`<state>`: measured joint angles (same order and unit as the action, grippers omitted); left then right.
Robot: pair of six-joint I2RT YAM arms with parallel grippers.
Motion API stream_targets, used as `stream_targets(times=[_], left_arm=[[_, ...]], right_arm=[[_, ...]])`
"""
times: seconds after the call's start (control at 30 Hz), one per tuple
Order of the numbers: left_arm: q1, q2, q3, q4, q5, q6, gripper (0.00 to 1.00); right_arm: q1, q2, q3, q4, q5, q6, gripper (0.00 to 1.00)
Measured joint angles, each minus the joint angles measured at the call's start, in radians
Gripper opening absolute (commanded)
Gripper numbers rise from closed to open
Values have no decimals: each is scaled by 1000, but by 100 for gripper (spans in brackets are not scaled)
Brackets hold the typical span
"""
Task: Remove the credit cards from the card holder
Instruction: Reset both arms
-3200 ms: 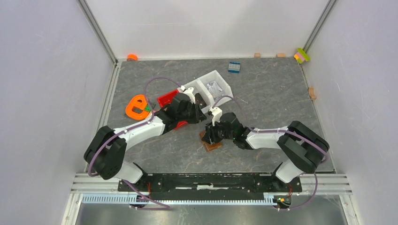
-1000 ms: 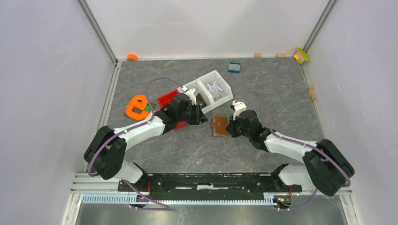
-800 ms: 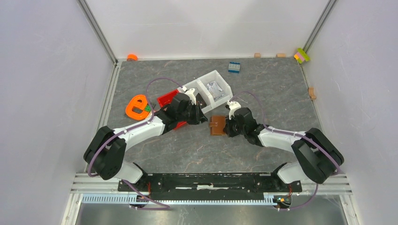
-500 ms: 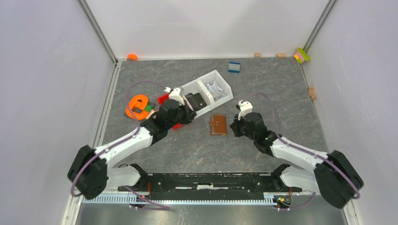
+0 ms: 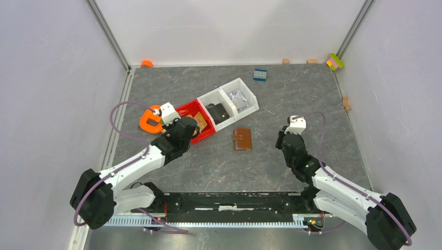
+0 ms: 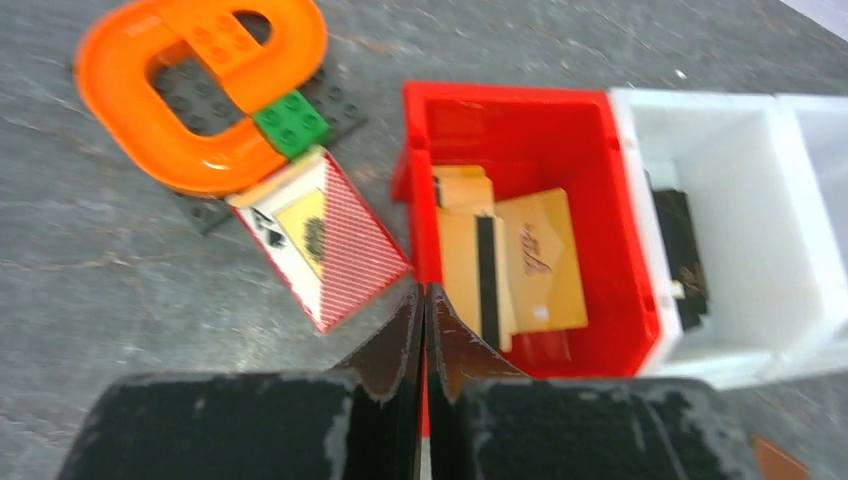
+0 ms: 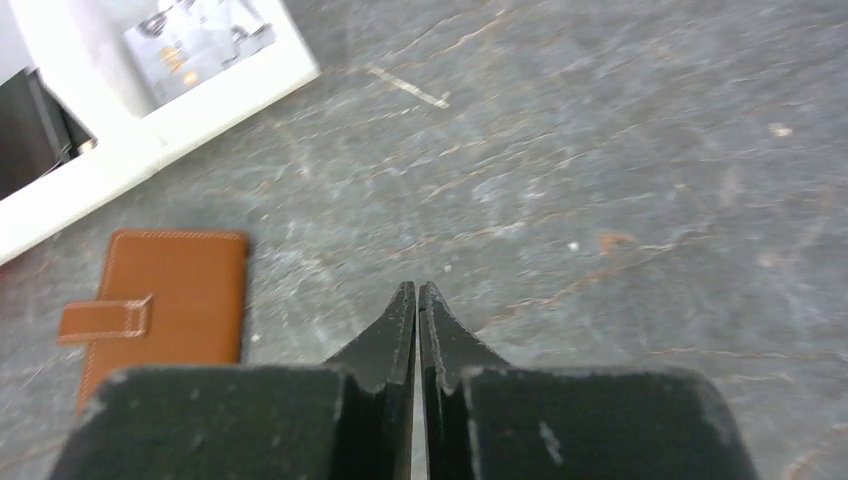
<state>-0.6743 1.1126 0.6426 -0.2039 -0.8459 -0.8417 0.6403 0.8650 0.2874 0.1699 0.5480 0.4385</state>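
The brown card holder [image 5: 243, 138] lies flat and closed on the table, strap tab on its left; it also shows in the right wrist view [image 7: 165, 301]. Orange-tan credit cards [image 6: 510, 263] lie in the red bin [image 6: 520, 105], also seen from above [image 5: 199, 124]. No pale blue card shows. My left gripper [image 6: 422, 300] is shut and empty, just in front of the red bin's near left corner. My right gripper [image 7: 416, 297] is shut and empty over bare table, to the right of the holder.
White bins [image 5: 232, 101] adjoin the red bin; one holds a black wallet-like item [image 5: 217, 111]. An orange ring on a black plate [image 6: 200, 90] and a red-backed playing card [image 6: 325, 240] lie left of the red bin. Small blocks [image 5: 259, 74] sit along the far edge.
Both arms have drawn back toward their bases. The right gripper moved away from the holder, which stays on the table. The left gripper has left the red bin, uncovering the cards in it.
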Motion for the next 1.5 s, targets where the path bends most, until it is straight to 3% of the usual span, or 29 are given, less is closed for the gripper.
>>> stream_targets(times=[0.07,0.1,0.13,0.17,0.3,0.33,0.43,0.6,0.77,1.0,1.3,1.33,1.5], left_arm=[[0,14,6,0,-70,38,10],[0,14,4,11,-98,83,14],[0,10,0,37,-112,129,20],[0,-3,-21,115,-115,220,26],[0,-100,-159,368,-97,505,70],[0,-118,-187,409,-102,549,85],[0,-139,-277,574,-154,692,100],[24,-147,-383,764,-224,823,100],[94,-248,-496,848,-162,869,100],[166,36,-480,980,-140,922,100],[251,67,-490,1052,-79,929,98],[255,73,-488,1054,-72,929,98],[277,86,-483,1054,-31,929,94]], right_arm=[[0,-13,0,2,66,-31,34],[0,-22,-4,16,94,-63,56],[0,-31,-10,32,111,-82,96],[0,-43,-25,66,126,-116,98],[0,-61,-100,184,172,-222,98],[-2,-59,-108,190,198,-240,98],[-24,-67,-110,218,248,-309,96],[-100,-163,-248,493,273,-513,81],[-186,-143,-277,895,150,-707,78],[-318,130,-277,1164,38,-714,74],[-363,537,-277,1300,-12,-720,81],[-367,571,-278,1289,-14,-722,96],[-397,547,-278,1297,-32,-708,98]])
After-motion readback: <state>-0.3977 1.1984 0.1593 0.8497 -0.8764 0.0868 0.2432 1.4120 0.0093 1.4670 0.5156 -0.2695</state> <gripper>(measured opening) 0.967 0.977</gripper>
